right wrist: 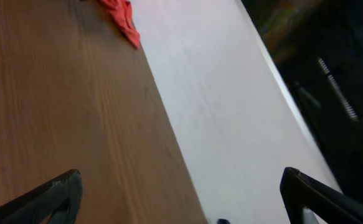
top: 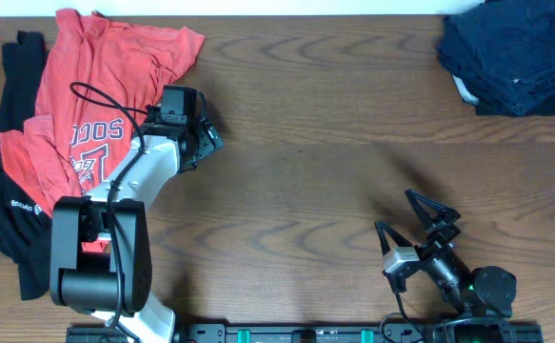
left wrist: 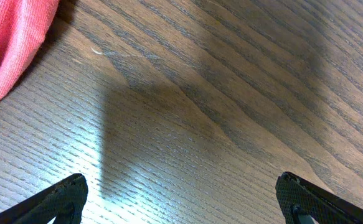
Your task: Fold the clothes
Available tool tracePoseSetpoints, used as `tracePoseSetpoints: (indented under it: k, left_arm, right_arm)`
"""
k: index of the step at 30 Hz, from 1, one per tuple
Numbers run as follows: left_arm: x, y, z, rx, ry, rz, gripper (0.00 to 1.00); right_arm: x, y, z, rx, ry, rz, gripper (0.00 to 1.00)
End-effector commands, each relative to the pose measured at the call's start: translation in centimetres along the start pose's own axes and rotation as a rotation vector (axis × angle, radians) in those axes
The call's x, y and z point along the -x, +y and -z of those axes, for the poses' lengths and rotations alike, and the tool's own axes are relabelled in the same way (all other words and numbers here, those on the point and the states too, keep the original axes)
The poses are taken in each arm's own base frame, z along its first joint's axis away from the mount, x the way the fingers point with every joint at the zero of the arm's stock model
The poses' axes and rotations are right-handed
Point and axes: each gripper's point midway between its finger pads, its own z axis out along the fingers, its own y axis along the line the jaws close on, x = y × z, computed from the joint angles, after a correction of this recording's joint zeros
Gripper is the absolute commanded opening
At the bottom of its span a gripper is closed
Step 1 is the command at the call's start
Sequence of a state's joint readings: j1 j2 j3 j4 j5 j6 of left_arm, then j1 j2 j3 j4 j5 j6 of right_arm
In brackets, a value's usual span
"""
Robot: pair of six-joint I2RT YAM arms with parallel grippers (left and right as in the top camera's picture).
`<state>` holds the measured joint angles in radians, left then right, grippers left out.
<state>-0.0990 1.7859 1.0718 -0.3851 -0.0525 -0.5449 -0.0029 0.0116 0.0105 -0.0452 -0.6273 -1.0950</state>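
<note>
A crumpled red T-shirt [top: 96,86] with white lettering lies at the table's far left, on top of a black garment [top: 15,205]. Its edge shows in the left wrist view [left wrist: 10,43] and far off in the right wrist view [right wrist: 120,15]. My left gripper [top: 208,138] is open and empty, low over bare wood just right of the red shirt; its open jaws [left wrist: 181,199] show only the table between them. My right gripper [top: 418,221] is open and empty near the front right, and its jaws [right wrist: 181,199] are wide apart.
A pile of dark navy clothes [top: 513,52] sits at the far right corner. The wooden table [top: 334,143] spans the view, and its far edge meets a white wall [right wrist: 231,124].
</note>
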Motion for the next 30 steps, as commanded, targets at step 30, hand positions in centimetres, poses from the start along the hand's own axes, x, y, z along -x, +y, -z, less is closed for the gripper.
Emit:
tracePoseSetpoints:
  k: [30]
  left_arm:
    - [-0.3, 0.6, -0.6, 0.024, 0.010, -0.011, 0.98]
  right_arm:
    - [-2.4, -1.2, 0.4, -0.023, 0.144, 0.712, 0.99]
